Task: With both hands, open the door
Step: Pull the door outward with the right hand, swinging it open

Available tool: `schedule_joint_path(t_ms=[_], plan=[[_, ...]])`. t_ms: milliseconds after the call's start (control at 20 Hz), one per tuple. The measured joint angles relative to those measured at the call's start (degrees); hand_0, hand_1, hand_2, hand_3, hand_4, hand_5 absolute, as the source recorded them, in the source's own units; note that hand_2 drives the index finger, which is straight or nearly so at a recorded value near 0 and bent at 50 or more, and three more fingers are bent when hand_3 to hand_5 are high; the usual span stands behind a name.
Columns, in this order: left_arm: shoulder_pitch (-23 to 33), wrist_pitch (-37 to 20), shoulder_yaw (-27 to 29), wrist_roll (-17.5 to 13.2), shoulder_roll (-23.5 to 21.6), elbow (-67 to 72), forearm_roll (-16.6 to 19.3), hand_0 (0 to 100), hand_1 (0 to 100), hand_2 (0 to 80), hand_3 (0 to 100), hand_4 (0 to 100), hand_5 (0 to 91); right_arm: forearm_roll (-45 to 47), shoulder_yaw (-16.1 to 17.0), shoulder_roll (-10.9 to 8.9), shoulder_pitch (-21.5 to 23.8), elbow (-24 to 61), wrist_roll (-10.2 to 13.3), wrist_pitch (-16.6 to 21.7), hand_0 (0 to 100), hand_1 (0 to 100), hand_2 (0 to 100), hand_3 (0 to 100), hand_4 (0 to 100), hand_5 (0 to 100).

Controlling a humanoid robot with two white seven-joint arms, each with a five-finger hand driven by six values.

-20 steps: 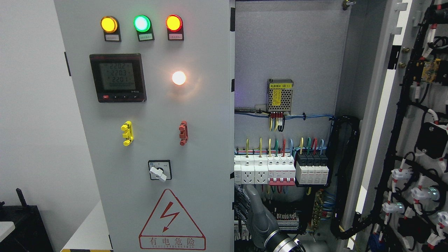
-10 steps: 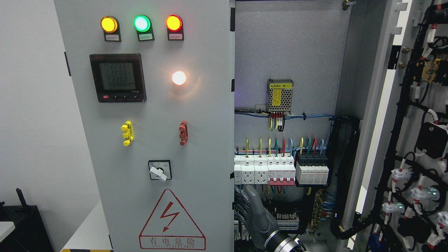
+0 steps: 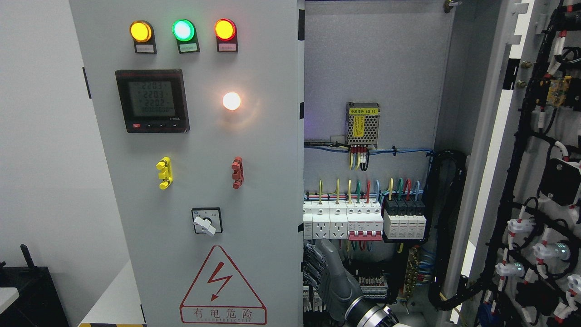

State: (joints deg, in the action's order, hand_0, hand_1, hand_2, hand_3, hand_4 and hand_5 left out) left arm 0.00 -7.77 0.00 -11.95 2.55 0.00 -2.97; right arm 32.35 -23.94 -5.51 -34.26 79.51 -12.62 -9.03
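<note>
Left door (image 3: 190, 163) is seen closed at picture left, long free edge vertical; right door (image 3: 494, 136) already swung open. Right hand (image 3: 329, 281), arm entering bottom right, is placed just beside that free edge, low down; finger state cannot be told. Left hand not seen.

Bits around the cabinet, left to right.
Plain white wall (image 3: 41, 136) far left; black box (image 3: 25, 295) low in the corner w/ a white ledge (image 3: 111, 295) just beside. Inside: mesh-cased power supply (image 3: 363, 125) w/ yellow label up on the back panel, row of white breakers (image 3: 342, 220) below, coloured wires (image 3: 358, 188) feeding in from above.
</note>
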Motion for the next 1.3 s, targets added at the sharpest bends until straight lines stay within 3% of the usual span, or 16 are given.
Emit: schedule_joint_path(t_ms=[351,1002,1302], plan=[[0.0,0.0,0.0,0.0,0.0,0.0,0.0,0,0,0.0,0,3,0.0,0.1,-0.1,-0.17,0.0,0.0,-2.4,0.0,0,0,0,0,0,0],[0.0,0.0,0.0,0.0,0.0,0.0,0.0,0,0,0.0,0,3,0.0,0.2,-0.1,-0.3,0.3,0.4,-2.5,0.1,0,0,0,0,0,0],[0.0,0.0,0.0,0.0,0.0,0.0,0.0,0,0,0.0,0,3,0.0,0.2,-0.4,-0.3,0.8,1.1,-4.4,0.4,0,0,0,0,0,0]])
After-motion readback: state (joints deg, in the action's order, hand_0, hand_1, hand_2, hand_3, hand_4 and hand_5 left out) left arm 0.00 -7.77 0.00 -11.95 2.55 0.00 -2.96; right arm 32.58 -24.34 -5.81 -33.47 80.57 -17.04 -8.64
